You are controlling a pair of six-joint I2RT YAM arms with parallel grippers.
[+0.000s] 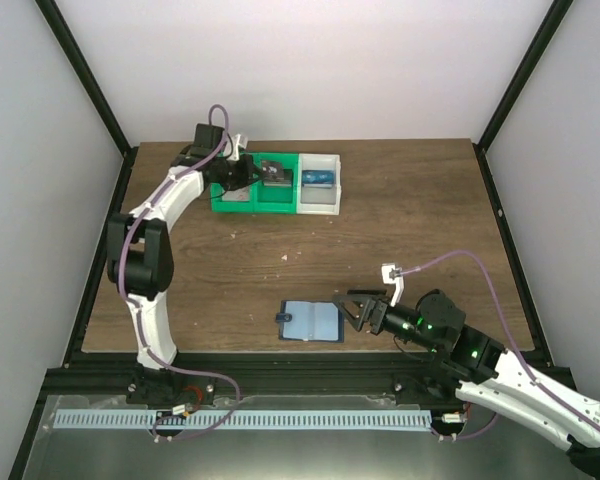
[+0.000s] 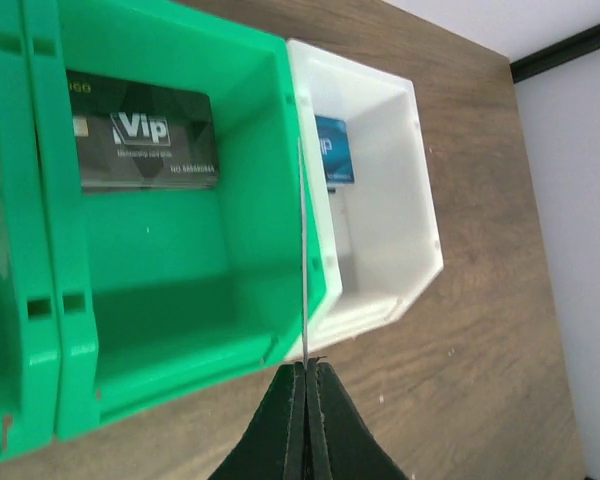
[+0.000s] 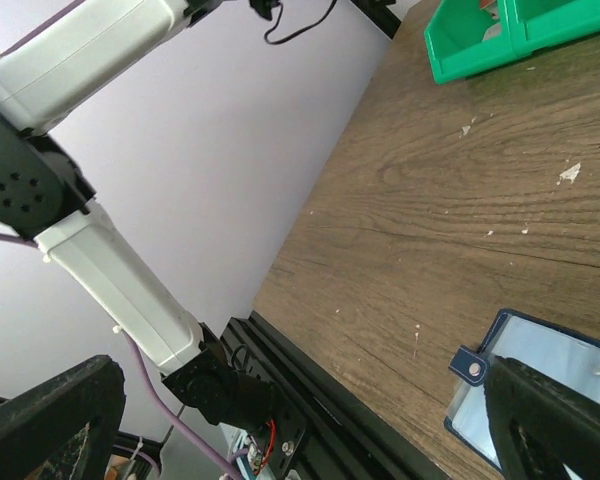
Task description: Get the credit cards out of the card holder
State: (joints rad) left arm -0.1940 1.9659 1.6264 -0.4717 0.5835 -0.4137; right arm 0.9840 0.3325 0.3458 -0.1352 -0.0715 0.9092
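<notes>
Wood table (image 1: 410, 220) fills the middle of the top view. Left arm (image 1: 145, 250) reaches out to the green bin (image 1: 280, 197); right arm (image 1: 500, 375) sits low, well nearer me than the green bin and off to its right. White bin (image 1: 318, 206) butts against the green bin's right wall. Card holder (image 1: 310, 322) lies open and flat, well apart from the green bin toward the near edge, pale blue inside up; I can't tell if any cards are in it. Right gripper (image 1: 348, 312) is spread wide, just right of the holder. Left gripper (image 2: 306, 366) is pinching a credit card (image 2: 303, 250), seen edge-on, over the green bin. Black card (image 2: 145, 135) lies flat inside the green bin; blue card (image 2: 332, 150) is in the white bin. Holder's tab (image 3: 470, 365) sticks out on its left edge.
</notes>
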